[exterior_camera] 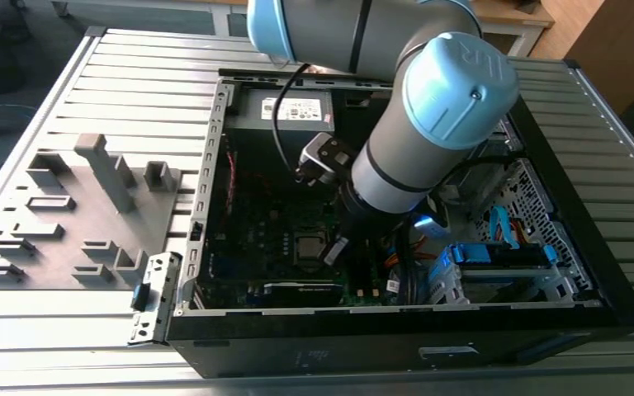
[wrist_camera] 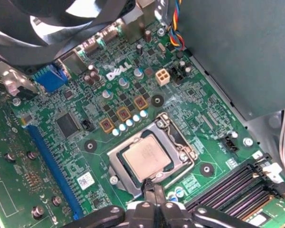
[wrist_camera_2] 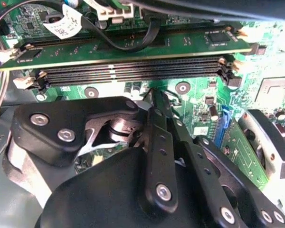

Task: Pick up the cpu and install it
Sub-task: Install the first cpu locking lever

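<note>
Inside the open computer case [exterior_camera: 581, 272] on the bench [exterior_camera: 130, 74], the cpu [wrist_camera: 146, 156] lies seated in the motherboard socket [wrist_camera: 115, 167], its metal top exposed. Pincer [wrist_camera: 152, 189] poised just beside the chip's edge, fingers closed together, empty. Placement appears done; whether the socket is latched cannot be told.

white logo [wrist_camera: 118, 71] on green motherboard [wrist_camera: 194, 109], sticker [wrist_camera: 85, 180] unreadable

Black gripper [wrist_camera_2: 154, 102] linkage over green motherboard [wrist_camera_2: 199, 102]; jaws together beside empty black memory slots [wrist_camera_2: 133, 71].
</note>
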Tool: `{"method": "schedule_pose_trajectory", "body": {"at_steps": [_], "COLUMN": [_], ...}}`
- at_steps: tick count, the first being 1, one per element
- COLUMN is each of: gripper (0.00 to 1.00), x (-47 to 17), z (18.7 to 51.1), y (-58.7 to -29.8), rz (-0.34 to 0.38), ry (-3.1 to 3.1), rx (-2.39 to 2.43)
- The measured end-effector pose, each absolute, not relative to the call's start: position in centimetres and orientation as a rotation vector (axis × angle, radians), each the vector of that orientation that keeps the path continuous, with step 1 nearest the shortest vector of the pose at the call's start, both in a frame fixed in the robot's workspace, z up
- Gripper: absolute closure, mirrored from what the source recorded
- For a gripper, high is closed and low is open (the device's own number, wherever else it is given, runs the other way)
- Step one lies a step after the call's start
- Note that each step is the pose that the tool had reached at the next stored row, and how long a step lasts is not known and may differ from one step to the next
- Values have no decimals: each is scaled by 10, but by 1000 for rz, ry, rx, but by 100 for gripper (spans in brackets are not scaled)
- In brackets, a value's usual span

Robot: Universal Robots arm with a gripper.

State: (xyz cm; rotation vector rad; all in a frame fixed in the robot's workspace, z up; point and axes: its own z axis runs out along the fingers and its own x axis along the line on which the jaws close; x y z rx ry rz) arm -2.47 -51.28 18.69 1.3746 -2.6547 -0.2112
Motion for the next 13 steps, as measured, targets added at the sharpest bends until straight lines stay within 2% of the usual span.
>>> {"method": "schedule_pose_trajectory", "body": {"at_steps": [6,13], "gripper": [89,89], "x": [-25,-25], "z": [199,228], "y": [-513,-513], "rz": [-211,-211], "ry": [-2657,-2659], "rx": [1370,1367]}}
